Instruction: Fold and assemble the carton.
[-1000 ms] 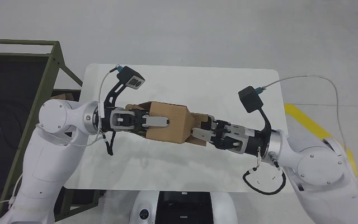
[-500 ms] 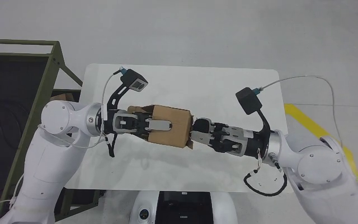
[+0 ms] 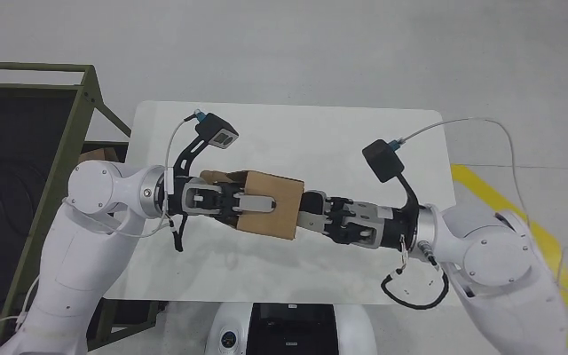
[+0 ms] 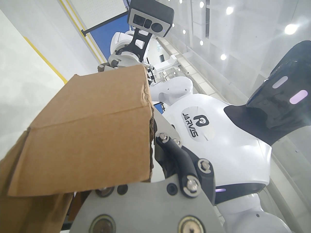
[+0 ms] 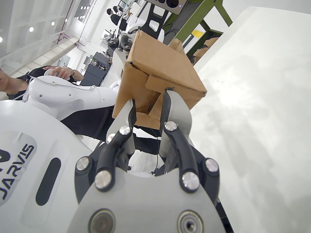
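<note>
Carton (image 3: 271,204) about midway: body squared up, right-end flaps not yet closed.
I hold it above mid-bench (image 3: 355,142), left hand (image 3: 253,202) clamped on its left end, right hand (image 5: 149,99) parted against the loose flaps.

Glossy white arms (image 3: 93,191); silver right end effector (image 5: 148,101), black links (image 5: 175,144), bright screws (image 5: 211,165).
</note>
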Controlling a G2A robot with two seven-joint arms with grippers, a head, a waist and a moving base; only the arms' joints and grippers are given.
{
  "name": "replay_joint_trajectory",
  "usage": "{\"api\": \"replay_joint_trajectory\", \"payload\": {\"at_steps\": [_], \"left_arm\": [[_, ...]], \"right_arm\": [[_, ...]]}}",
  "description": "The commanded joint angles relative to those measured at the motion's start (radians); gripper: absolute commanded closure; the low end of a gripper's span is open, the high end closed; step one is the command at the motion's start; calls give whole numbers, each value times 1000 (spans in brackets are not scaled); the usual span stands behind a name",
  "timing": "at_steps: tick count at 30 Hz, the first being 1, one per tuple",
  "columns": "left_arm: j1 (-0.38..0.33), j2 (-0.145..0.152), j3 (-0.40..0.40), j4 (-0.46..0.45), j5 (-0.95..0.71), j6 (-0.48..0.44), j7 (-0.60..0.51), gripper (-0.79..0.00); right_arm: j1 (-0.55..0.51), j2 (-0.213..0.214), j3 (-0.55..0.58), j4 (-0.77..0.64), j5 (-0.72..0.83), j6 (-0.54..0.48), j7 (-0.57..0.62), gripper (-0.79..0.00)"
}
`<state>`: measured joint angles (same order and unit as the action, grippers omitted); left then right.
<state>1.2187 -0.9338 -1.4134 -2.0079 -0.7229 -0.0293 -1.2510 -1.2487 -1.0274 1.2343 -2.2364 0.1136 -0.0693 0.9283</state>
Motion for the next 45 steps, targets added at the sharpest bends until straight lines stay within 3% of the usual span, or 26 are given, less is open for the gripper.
{"api": "replay_joint_trajectory", "payload": {"at_steps": [1, 28, 45], "left_arm": [[-2, 0, 2, 0, -1, -1, -2, 0], [-15, -2, 10, 23, -11, -13, 0, 0], [-4, -2, -5, 20, -18, -21, 16, 0]], "right_arm": [[4, -1, -5, 3, 0, -1, -4, -191], [93, -16, -102, 40, -11, -1, -49, -172], [69, -14, -78, 33, -16, -11, -64, -194]]}}
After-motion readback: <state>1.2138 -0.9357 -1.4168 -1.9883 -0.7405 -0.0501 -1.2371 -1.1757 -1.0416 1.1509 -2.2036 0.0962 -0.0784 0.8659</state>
